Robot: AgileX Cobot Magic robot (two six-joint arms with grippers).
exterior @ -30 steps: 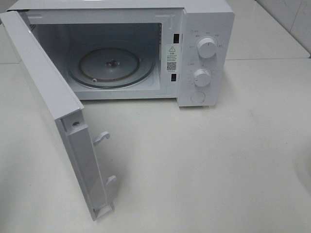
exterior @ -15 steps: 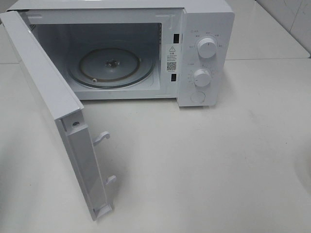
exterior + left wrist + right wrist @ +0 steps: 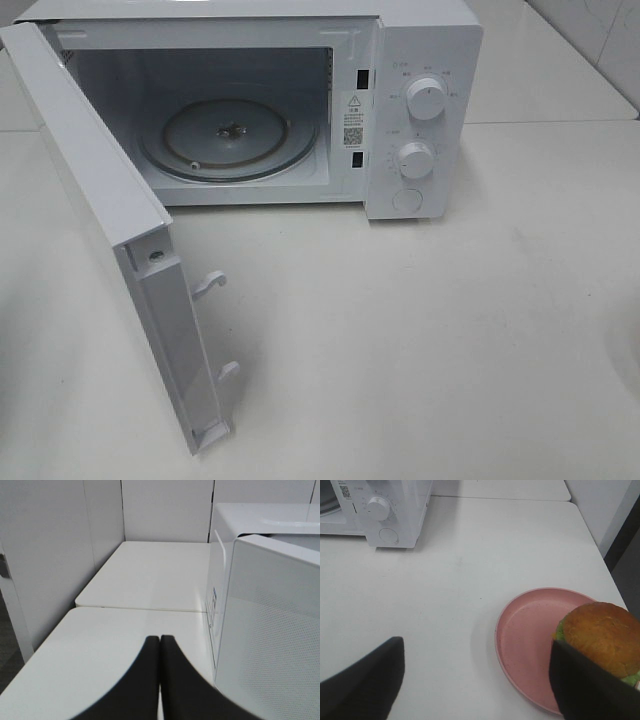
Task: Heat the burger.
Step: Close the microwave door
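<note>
**Burger on plate, right claw open beside it, nothing gripped**

We see the burger (image 3: 602,637) sitting on the pink plate (image 3: 530,640), off to one side of it. The right claw (image 3: 477,680) is spread wide and holds nothing. One finger (image 3: 585,690) overlaps the near edge of the burger in the right wrist view; contact or not, we cannot tell. The other finger (image 3: 365,685) is well apart, over bare surface (image 3: 470,555). So the burger is not between the fingers; it lies beyond one of them.

The left claw (image 3: 160,652) is closed tight, fingers pressed together, empty, parked beside the outer face of the microwave door (image 3: 270,630).

The microwave (image 3: 420,100) is well ahead of the right claw, door (image 3: 110,220) swung open, glass turntable (image 3: 230,135) bare.

Handling, our guess: the burger is light, soft and stacked, so layers can slide and the bun will dent under a hard squeeze. The glossy top may be a bit slick. We would centre the claw over it and take it across the bun sides, low enough to catch the whole stack, with gentle closing. Gripping the plate rim is the other option.
</note>
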